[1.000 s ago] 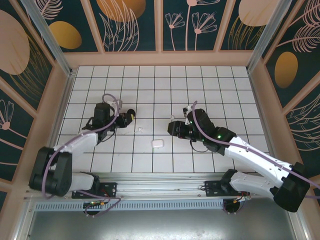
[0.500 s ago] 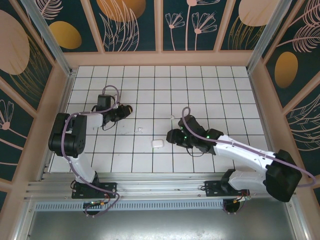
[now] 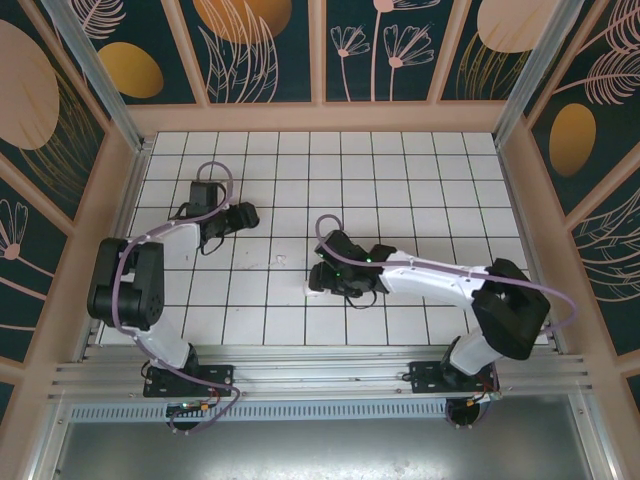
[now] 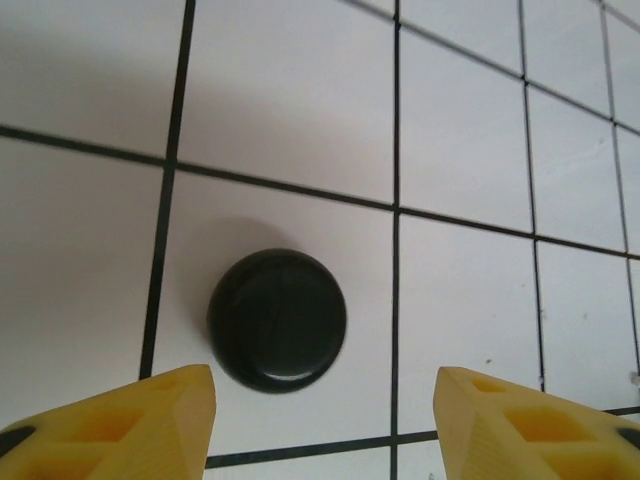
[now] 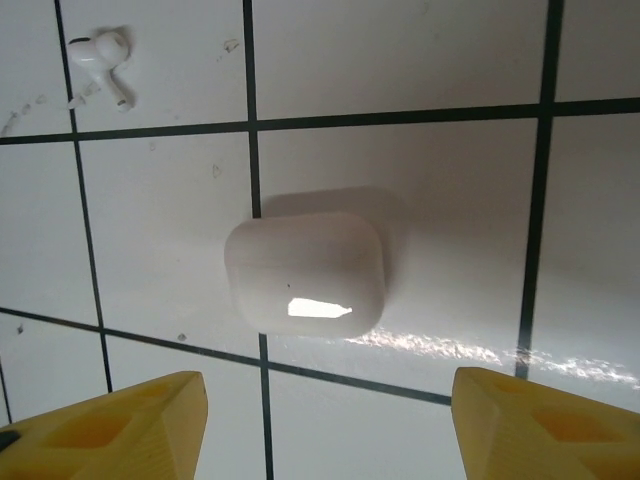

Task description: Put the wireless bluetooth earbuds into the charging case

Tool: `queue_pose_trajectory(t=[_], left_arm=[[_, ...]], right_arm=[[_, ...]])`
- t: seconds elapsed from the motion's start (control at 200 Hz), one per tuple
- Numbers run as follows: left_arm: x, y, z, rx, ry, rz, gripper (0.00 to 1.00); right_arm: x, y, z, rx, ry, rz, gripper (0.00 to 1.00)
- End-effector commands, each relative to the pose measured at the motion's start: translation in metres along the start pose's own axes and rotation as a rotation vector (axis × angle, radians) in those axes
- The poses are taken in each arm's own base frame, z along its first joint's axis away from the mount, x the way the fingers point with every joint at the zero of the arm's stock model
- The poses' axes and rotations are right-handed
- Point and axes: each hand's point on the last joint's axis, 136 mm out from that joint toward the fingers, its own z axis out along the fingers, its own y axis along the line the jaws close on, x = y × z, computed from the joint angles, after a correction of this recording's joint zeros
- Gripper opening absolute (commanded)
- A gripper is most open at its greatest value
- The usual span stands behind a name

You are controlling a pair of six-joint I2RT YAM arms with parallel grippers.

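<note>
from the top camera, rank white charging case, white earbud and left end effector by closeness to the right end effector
1. white charging case, just ahead of the right end effector
2. white earbud, a little up and left
3. left end effector, farthest, well off to the left

A shut white charging case (image 5: 305,275) is lying flat on the worktop (image 5: 450,60). A white earbud (image 5: 100,55) is lying on its side near it. A round black case (image 4: 277,320) is resting flat.

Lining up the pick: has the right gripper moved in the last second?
Yes. The right gripper swung left, from right of the white charging case to directly over it.
</note>
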Motion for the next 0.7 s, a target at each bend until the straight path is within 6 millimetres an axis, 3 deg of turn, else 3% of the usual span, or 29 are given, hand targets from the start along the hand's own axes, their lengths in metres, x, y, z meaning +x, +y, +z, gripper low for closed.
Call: queue_pose_trajectory(t=[0.0, 0.11, 0.39, 0.696], left_arm=[[-0.008, -0.001, -0.024, -0.036, -0.043, 0.042, 0.60], [0.004, -0.006, -0.039, -0.001, -0.049, 0.027, 0.63], [0.057, -0.002, -0.066, 0.052, -0.016, 0.004, 0.66], [0.075, -0.006, -0.084, 0.100, -0.031, -0.011, 0.68]], right_arm=[[0.000, -0.003, 0.007, 0.089, 0.009, -0.019, 0.67], [0.000, -0.002, 0.016, 0.139, 0.018, -0.041, 0.69], [-0.003, -0.001, 0.041, 0.235, 0.055, -0.086, 0.75], [0.008, -0.004, 0.059, 0.297, 0.103, -0.122, 0.75]])
